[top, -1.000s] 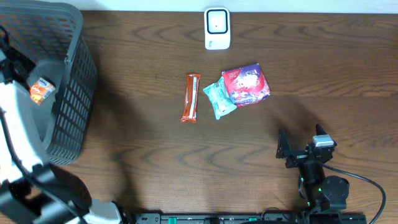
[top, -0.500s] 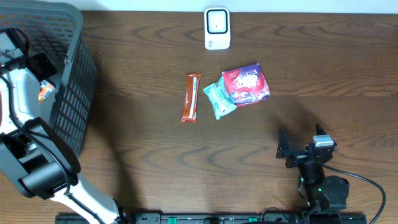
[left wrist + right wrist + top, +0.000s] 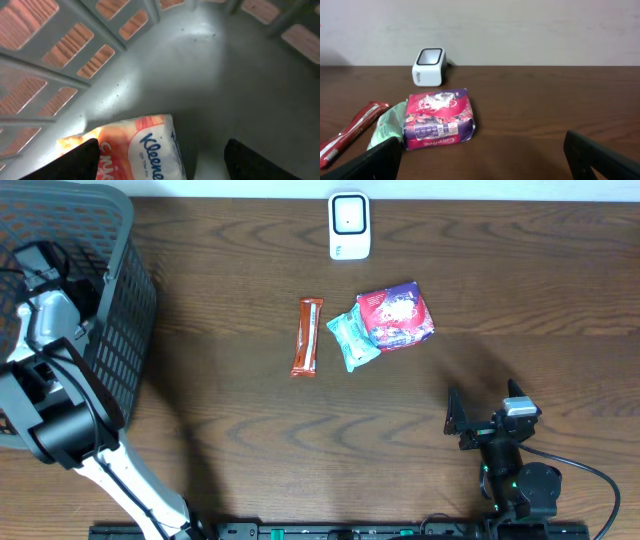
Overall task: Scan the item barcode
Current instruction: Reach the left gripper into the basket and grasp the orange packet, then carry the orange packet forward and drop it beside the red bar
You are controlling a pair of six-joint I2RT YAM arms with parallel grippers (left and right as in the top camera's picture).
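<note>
**Layout, taken from the white box-shaped plastic barcode scanner (image 3: pixel 349 225) at the far edge of the brown wooden table (image 3: pixel 250 430).** Directly before the scanner lies the green crinkled plastic packet (image 3: pixel 352 340). The purple-and-red foil pouch (image 3: pixel 396 316) touches the packet's right side. The long orange-red bar wrapper (image 3: pixel 308 337) lies before and left of the scanner, apart from the packet. Far left of the scanner stands the grey slatted plastic basket (image 3: pixel 125 350). On the basket's floor lies the orange-and-white Kleenex tissue pack (image 3: pixel 135 150).

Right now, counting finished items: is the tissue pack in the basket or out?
In: the left wrist view shows the tissue pack lying on the grey floor of the basket.
</note>
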